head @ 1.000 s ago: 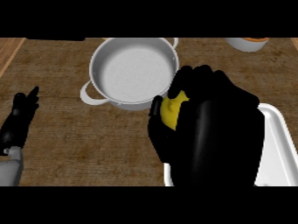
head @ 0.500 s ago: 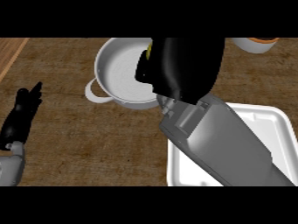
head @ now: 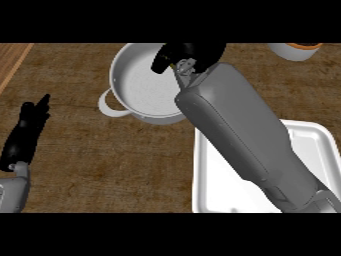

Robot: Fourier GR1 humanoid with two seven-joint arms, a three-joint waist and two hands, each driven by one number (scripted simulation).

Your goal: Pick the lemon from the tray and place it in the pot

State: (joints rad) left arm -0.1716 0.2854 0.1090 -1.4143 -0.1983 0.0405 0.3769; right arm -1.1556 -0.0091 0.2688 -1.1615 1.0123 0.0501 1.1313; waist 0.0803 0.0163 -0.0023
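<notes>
nearest, at the lower right: white rectangular tray (head: 317, 145) with rounded corners and a raised rim, flat on the brown woven-textured surface (head: 84, 150), partly covered by the smooth grey right forearm slanting up across it. at the left edge: left hand (head: 27, 132), black, fingers straight and relaxed, pointing up, holding nothing, resting over the surface. further up: round pale metal pot (head: 140, 82) with a loop handle on its left side, matte interior. over the pot's far right rim: right hand (head: 184, 54), black, curled; cannot tell the state of its fingers. lemon hidden, only a tiny yellowish glint by the hand. far right corner: small pale bowl (head: 295, 50) with an orange rim.
</notes>
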